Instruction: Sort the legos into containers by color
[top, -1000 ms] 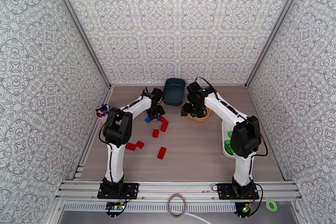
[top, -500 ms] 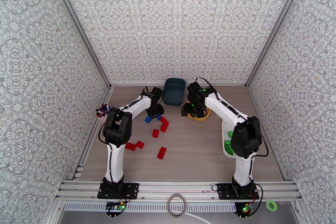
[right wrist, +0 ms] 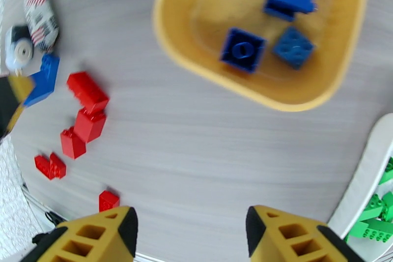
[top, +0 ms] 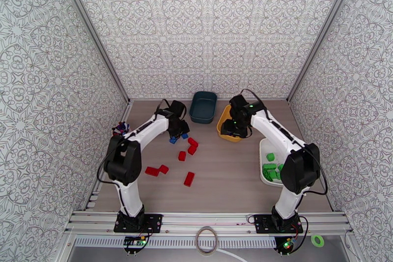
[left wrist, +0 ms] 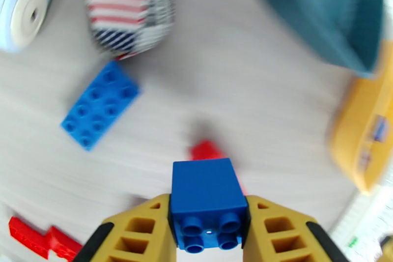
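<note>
Robot lab test cell, not a home or shop. Evidence: wood-grain counter [top: 226, 169] boxed in on three sides by panels [top: 206, 27] printed with a repeating pattern and framed by aluminium extrusion posts [top: 95, 37]. White left arm [top: 147, 129] and right arm [top: 275, 130] are bolted to an extrusion rail [top: 211, 218] at the near edge. Loose cable coil [top: 206, 241] and green tape roll [top: 318, 241] lie on the ledge in front. Props are legos [top: 189, 178] and plastic containers [top: 204, 95].
</note>
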`<state>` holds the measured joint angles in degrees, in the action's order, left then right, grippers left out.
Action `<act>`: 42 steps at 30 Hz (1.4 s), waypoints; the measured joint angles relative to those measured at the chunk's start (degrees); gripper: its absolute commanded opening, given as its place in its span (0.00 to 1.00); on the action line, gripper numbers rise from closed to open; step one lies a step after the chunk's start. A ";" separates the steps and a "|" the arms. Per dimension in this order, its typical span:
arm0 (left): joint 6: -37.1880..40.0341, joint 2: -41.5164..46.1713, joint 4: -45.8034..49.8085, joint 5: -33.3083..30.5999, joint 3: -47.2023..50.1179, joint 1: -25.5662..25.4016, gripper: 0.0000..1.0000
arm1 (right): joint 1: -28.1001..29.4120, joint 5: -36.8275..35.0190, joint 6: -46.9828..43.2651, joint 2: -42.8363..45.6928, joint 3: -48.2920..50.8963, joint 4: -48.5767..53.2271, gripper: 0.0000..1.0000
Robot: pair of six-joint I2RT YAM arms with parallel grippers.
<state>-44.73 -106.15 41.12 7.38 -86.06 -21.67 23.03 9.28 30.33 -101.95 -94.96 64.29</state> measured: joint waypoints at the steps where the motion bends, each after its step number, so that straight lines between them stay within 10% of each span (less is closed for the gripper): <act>1: -0.02 0.35 -1.51 1.16 0.00 -0.24 0.29 | -0.52 -0.04 0.17 0.39 0.28 0.00 0.63; 14: -9.16 -13.66 -21.07 19.06 -12.90 -8.68 0.32 | -7.04 0.72 3.58 9.77 10.05 -2.34 0.63; 25: -20.61 -26.51 -31.43 22.56 -22.73 -11.23 0.71 | -7.39 0.81 5.07 15.78 14.60 -2.25 0.64; 42: -3.69 0.48 -10.49 5.73 -9.14 -9.14 0.80 | -5.38 2.38 3.50 15.30 14.84 -3.96 0.71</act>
<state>-48.42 -105.67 30.63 13.10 -95.20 -30.81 17.65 11.66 33.82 -86.65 -80.12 60.34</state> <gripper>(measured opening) 0.786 0.706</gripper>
